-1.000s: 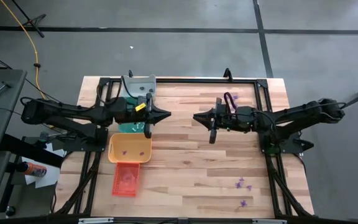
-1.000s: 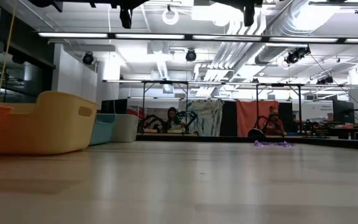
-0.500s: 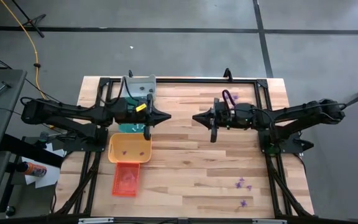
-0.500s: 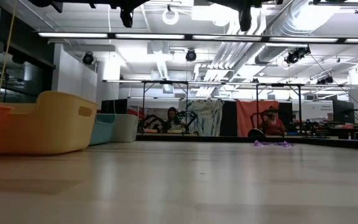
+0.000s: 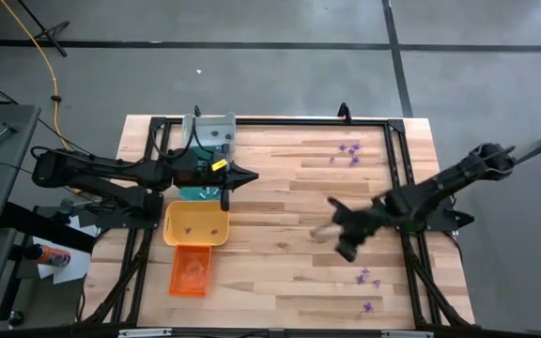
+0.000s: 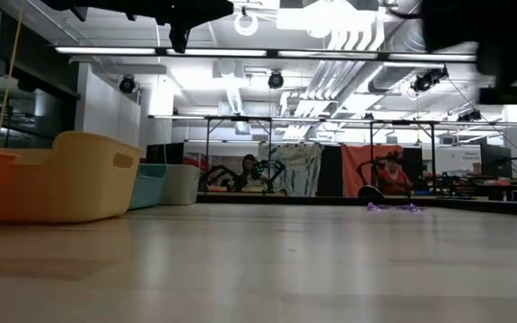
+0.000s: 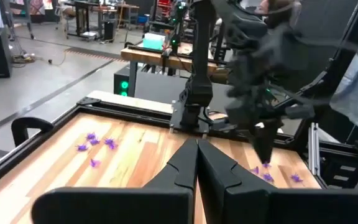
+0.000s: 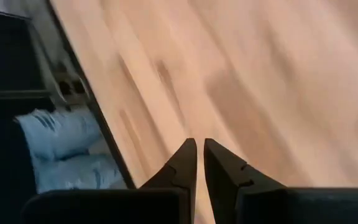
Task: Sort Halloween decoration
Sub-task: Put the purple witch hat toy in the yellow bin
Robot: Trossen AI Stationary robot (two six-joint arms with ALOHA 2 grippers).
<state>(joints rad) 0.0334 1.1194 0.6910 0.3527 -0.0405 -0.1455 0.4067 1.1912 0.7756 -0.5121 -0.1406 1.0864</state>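
Note:
The Halloween decoration is tiny purple trinkets lying on the wooden table in two groups, one at the far right (image 5: 348, 150) and one at the near right (image 5: 364, 278). The left wrist view shows both groups (image 7: 95, 142), (image 7: 266, 175). My left gripper (image 5: 252, 175) hangs shut and level over the table's middle left, its fingers (image 7: 197, 152) closed with nothing between them. My right gripper (image 5: 334, 230), blurred, is right of centre above bare wood, tipped downward. Its fingers (image 8: 199, 155) are all but shut, with a thin slit and nothing between them.
Four trays stand in a row at the left, from far to near: grey (image 5: 209, 127), teal (image 5: 193, 192), yellow (image 5: 195, 223) and orange (image 5: 189, 272). A black frame (image 5: 397, 127) runs round the table. Bare wood lies between the arms.
My right arm has swung fast from the table's middle toward the near edge and downward. Its gripper has rolled and tipped from level to pointing down. This has uncovered the far right group of trinkets.

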